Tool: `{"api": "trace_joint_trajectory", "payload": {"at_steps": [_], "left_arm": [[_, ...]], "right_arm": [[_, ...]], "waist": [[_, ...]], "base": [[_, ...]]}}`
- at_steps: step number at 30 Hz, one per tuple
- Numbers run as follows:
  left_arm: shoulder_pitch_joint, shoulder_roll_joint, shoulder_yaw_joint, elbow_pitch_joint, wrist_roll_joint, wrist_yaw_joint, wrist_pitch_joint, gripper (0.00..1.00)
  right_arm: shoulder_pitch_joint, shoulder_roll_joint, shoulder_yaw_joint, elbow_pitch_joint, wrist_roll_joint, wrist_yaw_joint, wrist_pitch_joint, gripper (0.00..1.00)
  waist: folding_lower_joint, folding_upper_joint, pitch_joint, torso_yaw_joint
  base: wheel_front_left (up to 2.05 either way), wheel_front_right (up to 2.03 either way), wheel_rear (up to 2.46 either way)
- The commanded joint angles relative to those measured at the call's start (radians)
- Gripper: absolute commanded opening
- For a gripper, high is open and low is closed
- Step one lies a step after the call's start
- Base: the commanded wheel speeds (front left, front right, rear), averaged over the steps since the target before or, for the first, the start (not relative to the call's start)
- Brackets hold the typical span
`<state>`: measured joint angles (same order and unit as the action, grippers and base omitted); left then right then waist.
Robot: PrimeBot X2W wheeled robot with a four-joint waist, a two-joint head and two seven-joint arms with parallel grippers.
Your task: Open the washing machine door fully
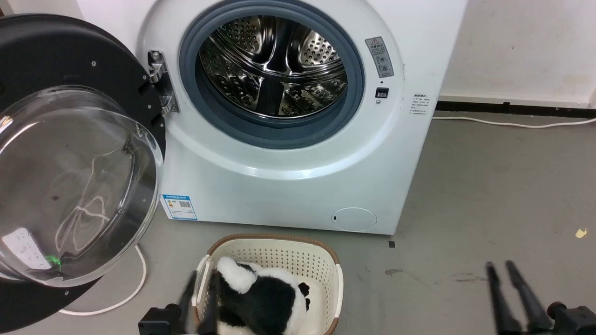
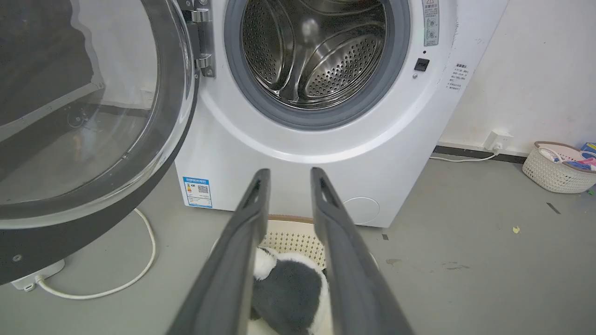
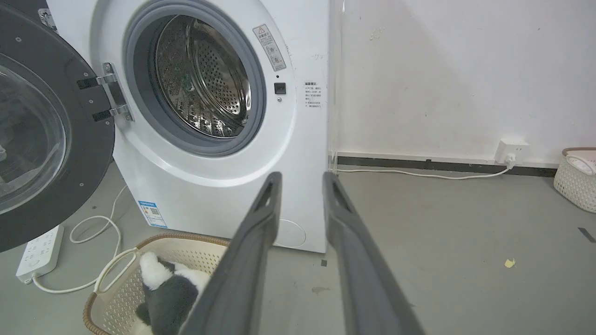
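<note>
The washing machine door (image 1: pixel 74 177) stands swung out on its left-side hinge (image 1: pixel 163 83), left of your left gripper (image 1: pixel 203 279), narrowly parted and empty like the farther right gripper (image 1: pixel 499 264).

You see the round washing machine door (image 1: pixel 70 163) glossy black in its ring frame and clear in its glass bowl. The front-loading washing machine cabinet (image 1: pixel 288 186) is white; its rubber drum gasket (image 1: pixel 279 133) is grey. The steel drum (image 1: pixel 279 65) is silver, patterned with punched holes. The rectangular cabinet label (image 1: pixel 179 207) is blue and white. The perforated plastic laundry basket (image 1: pixel 279 256) is cream with a brown woven rim. The plush toy (image 1: pixel 265 298) is black and white. The bare floor (image 1: pixel 489 186) is grey.
</note>
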<state>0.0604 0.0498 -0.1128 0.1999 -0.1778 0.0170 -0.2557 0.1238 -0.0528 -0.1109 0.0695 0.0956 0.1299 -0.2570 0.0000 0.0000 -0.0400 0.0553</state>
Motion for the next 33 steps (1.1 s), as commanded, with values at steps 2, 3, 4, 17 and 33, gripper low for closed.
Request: {"api": "trace_joint_trajectory", "payload": {"at_steps": [2,3,4,17,33], "left_arm": [[0.0,0.0,0.0,0.0,0.0,0.0,0.001,0.0],[0.0,0.0,0.0,-0.002,0.001,0.0,0.002,0.0],[-0.001,0.0,0.001,-0.003,0.003,0.0,0.004,0.0],[-0.007,0.0,0.013,-0.024,0.021,-0.002,0.031,0.0],[-0.015,0.0,0.028,-0.05,0.044,-0.004,0.063,0.0]], "right_arm": [[0.0,0.0,0.0,0.0,0.0,0.0,0.0,0.0],[-0.001,0.0,0.001,-0.001,-0.001,0.0,0.002,0.0],[-0.002,0.0,0.002,-0.001,-0.001,0.0,0.004,0.0],[-0.015,0.0,0.013,-0.008,-0.011,0.0,0.031,0.0],[-0.031,0.001,0.027,-0.017,-0.024,0.0,0.063,0.0]], "waist": [[0.0,0.0,0.0,0.0],[0.0,0.0,0.0,0.0],[0.0,0.0,0.001,-0.001],[0.0,0.0,0.005,-0.007],[0.0,0.0,0.01,-0.014]], "base": [[0.0,0.0,0.0],[0.0,0.0,0.0],[0.0,0.0,0.0],[0.0,0.0,0.0],[0.0,0.0,0.0]]}}
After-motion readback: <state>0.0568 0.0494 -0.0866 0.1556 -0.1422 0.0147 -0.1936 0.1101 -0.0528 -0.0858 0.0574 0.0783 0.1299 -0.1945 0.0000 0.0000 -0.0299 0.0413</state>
